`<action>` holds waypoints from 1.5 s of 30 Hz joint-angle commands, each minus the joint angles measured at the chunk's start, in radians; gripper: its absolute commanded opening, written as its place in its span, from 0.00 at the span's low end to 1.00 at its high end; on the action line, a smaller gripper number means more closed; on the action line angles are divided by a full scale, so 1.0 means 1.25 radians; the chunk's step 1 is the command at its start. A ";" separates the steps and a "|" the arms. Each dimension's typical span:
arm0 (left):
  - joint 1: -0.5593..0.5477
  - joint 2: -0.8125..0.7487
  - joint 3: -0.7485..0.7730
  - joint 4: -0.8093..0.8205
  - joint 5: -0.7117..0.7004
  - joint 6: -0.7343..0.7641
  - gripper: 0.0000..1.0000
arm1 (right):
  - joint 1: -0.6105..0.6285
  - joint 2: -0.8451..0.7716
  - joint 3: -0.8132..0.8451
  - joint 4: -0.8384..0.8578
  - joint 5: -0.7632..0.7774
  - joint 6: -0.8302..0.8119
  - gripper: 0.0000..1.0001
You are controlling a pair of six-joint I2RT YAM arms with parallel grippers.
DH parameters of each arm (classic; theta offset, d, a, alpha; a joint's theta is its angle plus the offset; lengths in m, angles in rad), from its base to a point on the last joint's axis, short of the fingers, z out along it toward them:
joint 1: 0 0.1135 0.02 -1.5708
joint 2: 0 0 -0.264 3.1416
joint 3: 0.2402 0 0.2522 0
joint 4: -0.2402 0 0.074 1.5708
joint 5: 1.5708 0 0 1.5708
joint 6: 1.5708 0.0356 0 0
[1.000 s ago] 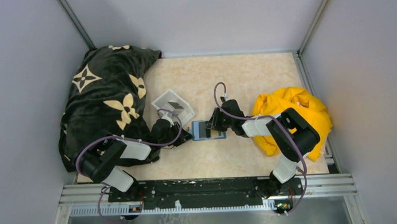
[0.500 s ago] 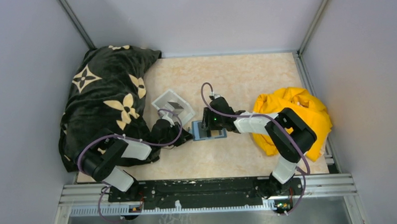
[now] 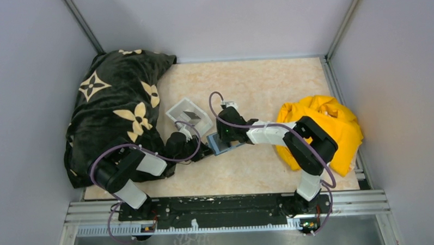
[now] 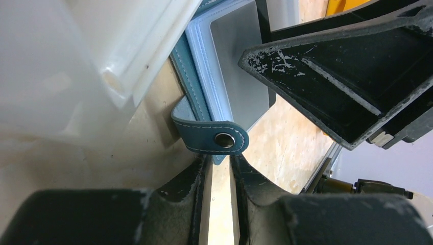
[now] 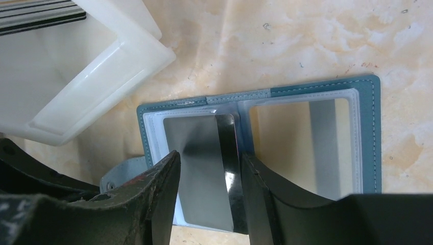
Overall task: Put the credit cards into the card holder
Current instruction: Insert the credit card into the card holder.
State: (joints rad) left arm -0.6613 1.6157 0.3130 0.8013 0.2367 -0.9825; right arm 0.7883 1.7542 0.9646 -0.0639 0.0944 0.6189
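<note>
One grey card (image 5: 196,140) sits in the wallet (image 5: 368,102) under my spread right hand (image 5: 209,159); other cards (image 3: 191,114) wait in the tray (image 5: 127,56) beside the wallet.

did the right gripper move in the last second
yes, the right gripper slid left over the card holder, closer to the white tray and further from the yellow cloth.
</note>
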 commanded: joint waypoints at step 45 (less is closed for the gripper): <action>-0.007 -0.110 -0.027 -0.068 -0.092 0.011 0.27 | 0.131 -0.018 0.129 -0.299 0.197 -0.100 0.68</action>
State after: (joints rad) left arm -0.6674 1.5005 0.2813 0.7399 0.1482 -0.9791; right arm 0.9634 1.7988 1.1130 -0.3912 0.3344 0.5175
